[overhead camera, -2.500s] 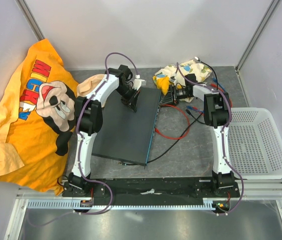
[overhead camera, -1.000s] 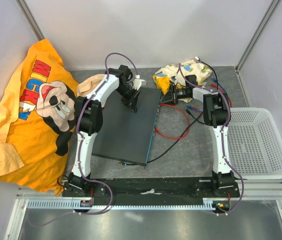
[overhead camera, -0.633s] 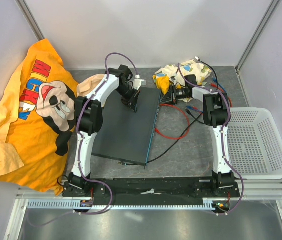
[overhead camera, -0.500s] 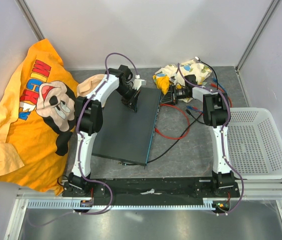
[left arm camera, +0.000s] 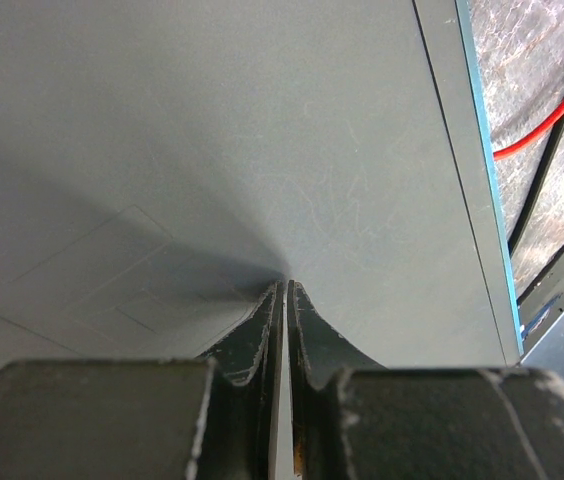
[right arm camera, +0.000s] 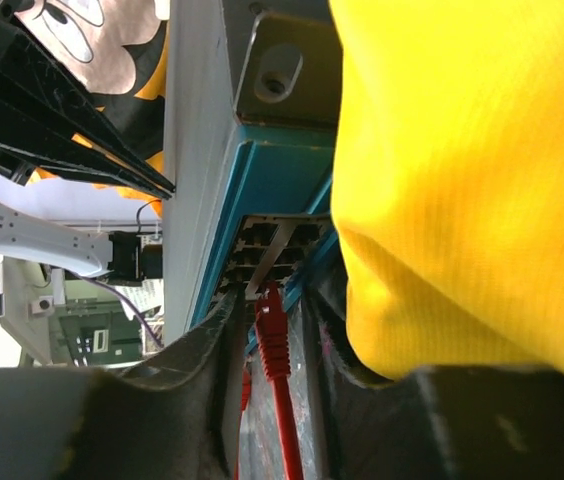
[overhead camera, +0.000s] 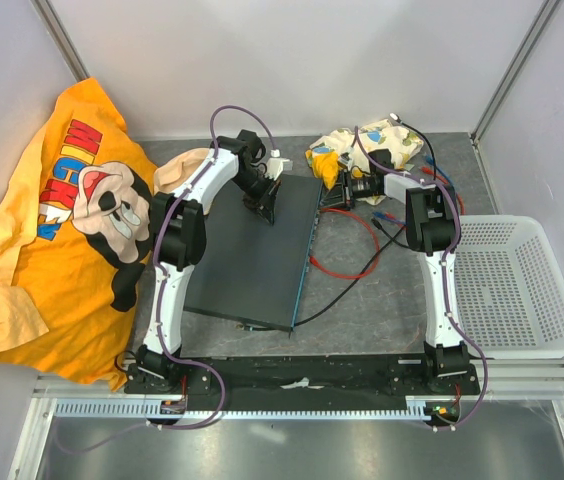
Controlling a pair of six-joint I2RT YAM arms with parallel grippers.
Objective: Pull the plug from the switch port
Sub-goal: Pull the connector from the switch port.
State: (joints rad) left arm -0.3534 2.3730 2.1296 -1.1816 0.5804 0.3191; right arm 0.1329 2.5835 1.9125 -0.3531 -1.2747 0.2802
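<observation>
The switch (overhead camera: 252, 255) is a flat dark grey box with a teal edge (overhead camera: 308, 245) facing right. My left gripper (overhead camera: 265, 205) is shut and empty, its tips resting on the switch's top (left arm camera: 212, 120). My right gripper (overhead camera: 348, 189) is at the far end of the teal edge. In the right wrist view the red plug (right arm camera: 271, 325) lies between my fingers (right arm camera: 224, 330), with a gap on each side. Its tip is at the socket row (right arm camera: 262, 245); I cannot tell if it is seated. Its red cable (overhead camera: 362, 225) loops over the table.
A second red cable end (overhead camera: 314, 262) and a black cable (overhead camera: 337, 300) meet the teal edge nearer me. A yellow cloth (right arm camera: 462, 180) crowds the right gripper. A white mesh basket (overhead camera: 512, 285) stands right, a yellow printed shirt (overhead camera: 62, 220) left.
My right gripper has stayed at the switch's edge. The left arm and the switch have not moved.
</observation>
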